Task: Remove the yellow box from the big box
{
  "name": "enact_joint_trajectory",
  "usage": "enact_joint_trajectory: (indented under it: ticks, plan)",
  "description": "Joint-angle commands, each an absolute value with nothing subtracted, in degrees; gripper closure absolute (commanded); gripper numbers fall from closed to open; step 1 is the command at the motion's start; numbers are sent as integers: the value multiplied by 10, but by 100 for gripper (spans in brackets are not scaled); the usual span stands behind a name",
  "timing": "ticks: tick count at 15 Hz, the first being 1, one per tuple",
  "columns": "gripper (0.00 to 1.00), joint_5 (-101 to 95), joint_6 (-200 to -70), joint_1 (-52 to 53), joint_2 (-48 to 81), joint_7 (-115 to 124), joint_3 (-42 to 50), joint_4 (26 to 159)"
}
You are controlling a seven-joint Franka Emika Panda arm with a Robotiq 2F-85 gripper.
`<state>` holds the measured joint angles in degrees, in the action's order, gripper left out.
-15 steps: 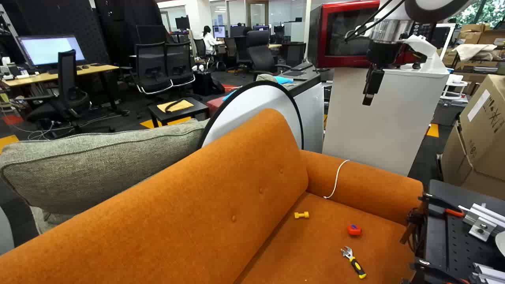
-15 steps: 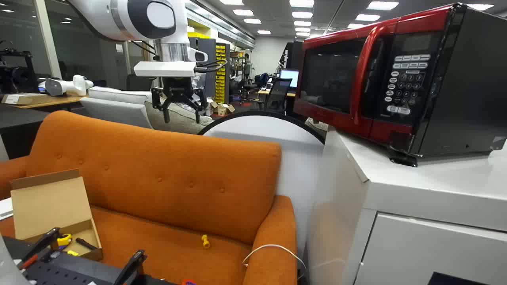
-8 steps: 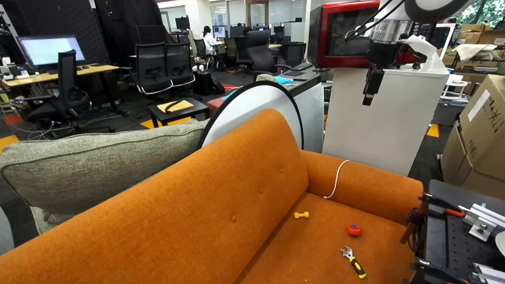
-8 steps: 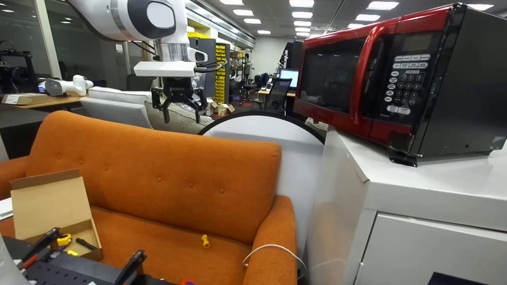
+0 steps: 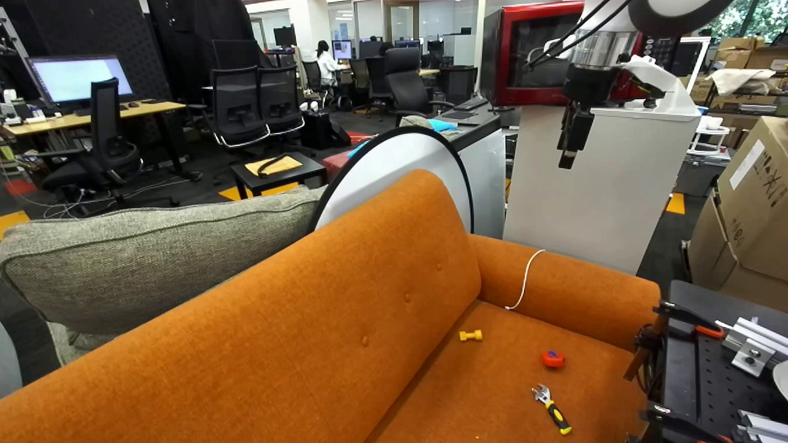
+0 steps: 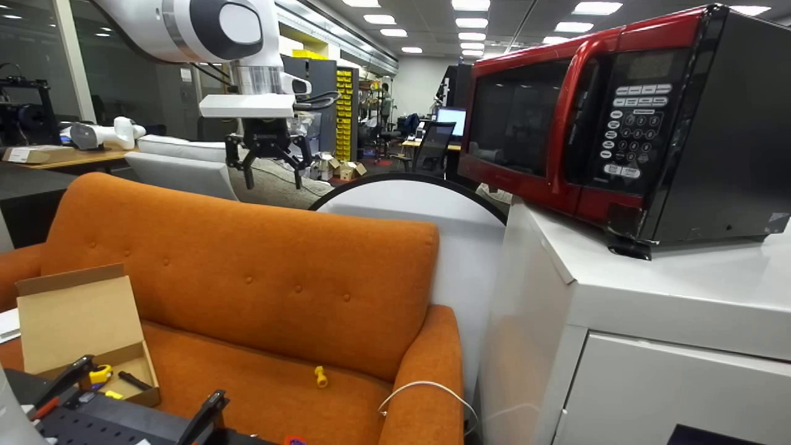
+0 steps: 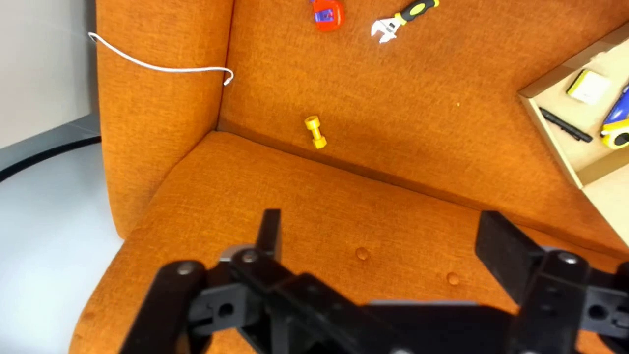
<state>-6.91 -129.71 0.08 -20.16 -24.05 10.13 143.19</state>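
The big box is an open cardboard box (image 6: 79, 318) on the orange sofa, its lid raised, at the lower left in an exterior view. Its near wall (image 7: 551, 142) shows at the right edge of the wrist view. Inside it lies a small yellow-edged box with a white top (image 7: 589, 88); a yellow patch (image 6: 113, 394) in an exterior view is probably this. A black pen (image 7: 565, 125) and a blue-and-yellow tool (image 7: 617, 129) lie beside it. My gripper (image 6: 274, 185) is open and empty, high above the sofa and away from the box. It also shows in the wrist view (image 7: 381, 216).
On the sofa seat (image 7: 442, 147) lie a yellow dumbbell-shaped piece (image 7: 315, 132), a red tape measure (image 7: 328, 15) and a wrench (image 7: 400, 20). A white cable (image 7: 162, 69) hangs over the armrest. A black bench with clamps (image 6: 117, 420) stands before the sofa. A red microwave (image 6: 581, 123) sits on a white cabinet.
The arm and open gripper have just shifted slightly left in both exterior views, having stayed still before that. The objects on the sofa and in the box have not moved.
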Motion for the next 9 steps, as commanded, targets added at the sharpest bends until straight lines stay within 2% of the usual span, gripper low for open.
enact_joint_trajectory:
  ticks: [1, 4, 5, 9]
  plan:
    - [0, -70, -1344, 18, -188, -252, 72, 1438]
    - [0, -97, -1405, 31, -175, -239, 41, 1453]
    - [0, -75, -1367, 33, -180, -240, 45, 1443]
    - [0, -75, -1372, 33, -178, -237, 43, 1445]
